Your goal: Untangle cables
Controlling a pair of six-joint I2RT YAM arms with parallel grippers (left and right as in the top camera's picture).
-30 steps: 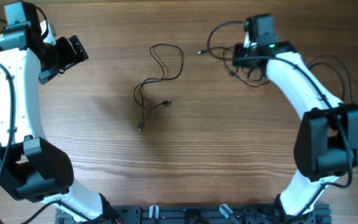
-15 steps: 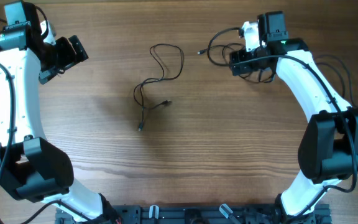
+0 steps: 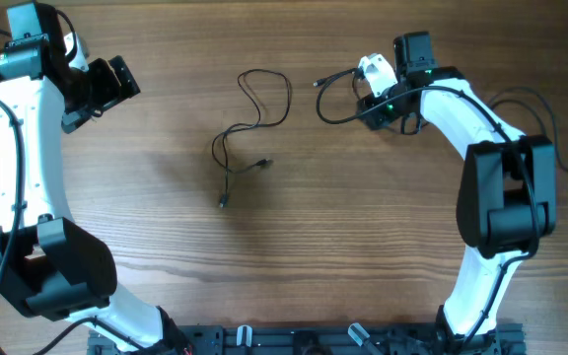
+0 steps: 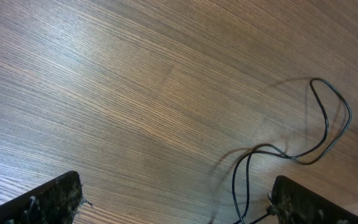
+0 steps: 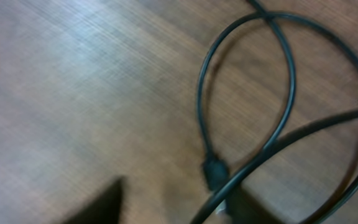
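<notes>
The thin cables point(image 3: 251, 118) look limp and light; best pinched beside a plug point(image 5: 213, 171). The left gripper point(image 3: 118, 81) has its jaws wide. The right gripper point(image 5: 173, 202) has its jaws narrow, not closed.

You are looking down on a wooden table point(image 3: 294, 256), its brown top marked by fine wavy grain that runs in long streaks from side to side.

Overhead view: light is even and soft. The table point(image 3: 294, 256) shows sharp grain, with only faint shadows beside the arms point(image 3: 28, 148).

Left wrist view: focus is sharp. A pale sheen lies at upper left, and the cable point(image 4: 350, 115) casts a soft shadow leftward.

Right wrist view: heavily blurred throughout, with whitish glare at upper left.
</notes>
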